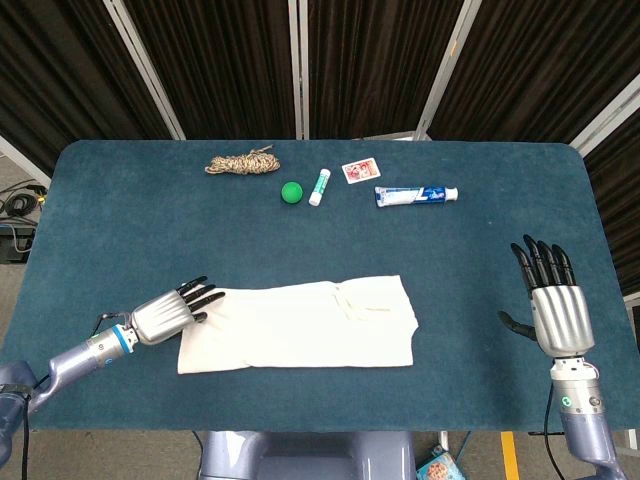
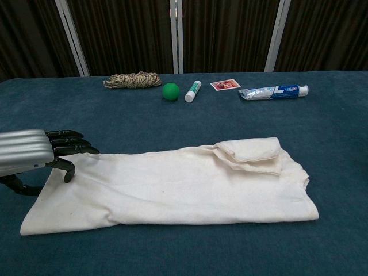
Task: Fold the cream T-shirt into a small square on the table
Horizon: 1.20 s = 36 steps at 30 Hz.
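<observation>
The cream T-shirt (image 1: 300, 325) (image 2: 172, 184) lies folded into a long strip near the table's front edge, with a sleeve flap turned back on its right part. My left hand (image 1: 170, 312) (image 2: 34, 155) sits low at the shirt's left end, fingers stretched out with their tips over the cloth's upper left corner; nothing is gripped. My right hand (image 1: 555, 310) is held level above the table far to the right of the shirt, fingers apart and empty; the chest view does not show it.
Along the far side of the blue table (image 1: 120, 220) lie a coil of rope (image 1: 243, 162), a green ball (image 1: 291, 192), a small white tube (image 1: 319, 186), a red card (image 1: 359, 171) and a toothpaste tube (image 1: 416, 195).
</observation>
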Each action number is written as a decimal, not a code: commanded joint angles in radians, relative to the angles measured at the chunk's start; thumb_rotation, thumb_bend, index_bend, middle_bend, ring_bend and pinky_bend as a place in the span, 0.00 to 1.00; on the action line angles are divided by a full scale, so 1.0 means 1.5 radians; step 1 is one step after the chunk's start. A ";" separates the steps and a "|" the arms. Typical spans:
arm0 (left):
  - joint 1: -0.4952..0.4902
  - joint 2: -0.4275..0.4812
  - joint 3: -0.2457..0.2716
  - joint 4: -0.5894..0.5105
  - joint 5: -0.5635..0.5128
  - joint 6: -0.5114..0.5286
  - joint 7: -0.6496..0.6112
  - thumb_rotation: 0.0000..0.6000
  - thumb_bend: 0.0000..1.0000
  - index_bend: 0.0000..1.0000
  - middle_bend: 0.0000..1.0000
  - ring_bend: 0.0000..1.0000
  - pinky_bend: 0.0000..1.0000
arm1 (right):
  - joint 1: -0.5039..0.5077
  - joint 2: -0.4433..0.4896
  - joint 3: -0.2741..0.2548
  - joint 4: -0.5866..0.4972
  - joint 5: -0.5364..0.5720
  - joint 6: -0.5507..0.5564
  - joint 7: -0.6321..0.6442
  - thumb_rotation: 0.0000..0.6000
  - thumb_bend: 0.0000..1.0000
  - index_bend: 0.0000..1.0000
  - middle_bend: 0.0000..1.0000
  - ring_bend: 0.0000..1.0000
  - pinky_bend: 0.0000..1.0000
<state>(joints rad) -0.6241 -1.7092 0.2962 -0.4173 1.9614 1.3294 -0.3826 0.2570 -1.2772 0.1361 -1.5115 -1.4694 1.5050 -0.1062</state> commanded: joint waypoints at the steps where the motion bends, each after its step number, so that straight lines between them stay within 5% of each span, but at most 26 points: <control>1: 0.001 -0.005 0.000 0.005 -0.004 0.003 -0.004 1.00 0.30 0.40 0.00 0.00 0.00 | 0.000 0.000 0.001 0.000 -0.001 0.000 0.000 1.00 0.00 0.00 0.00 0.00 0.00; 13: -0.001 -0.022 0.005 0.018 -0.014 0.009 -0.013 1.00 0.41 0.43 0.00 0.00 0.00 | -0.004 0.001 0.005 -0.001 -0.005 -0.002 0.002 1.00 0.00 0.00 0.00 0.00 0.00; 29: -0.009 -0.029 0.009 0.016 -0.025 0.004 -0.016 1.00 0.44 0.47 0.00 0.00 0.00 | -0.008 0.005 0.010 -0.005 -0.011 -0.002 0.006 1.00 0.00 0.00 0.00 0.00 0.00; 36: -0.010 -0.036 0.011 0.016 -0.027 0.001 -0.020 1.00 0.45 0.59 0.00 0.00 0.00 | -0.008 0.005 0.011 -0.005 -0.013 -0.002 0.009 1.00 0.00 0.00 0.00 0.00 0.00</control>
<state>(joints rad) -0.6386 -1.7634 0.3123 -0.3934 1.9209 1.3309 -0.4129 0.2446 -1.2696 0.1525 -1.5185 -1.4883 1.5016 -0.0932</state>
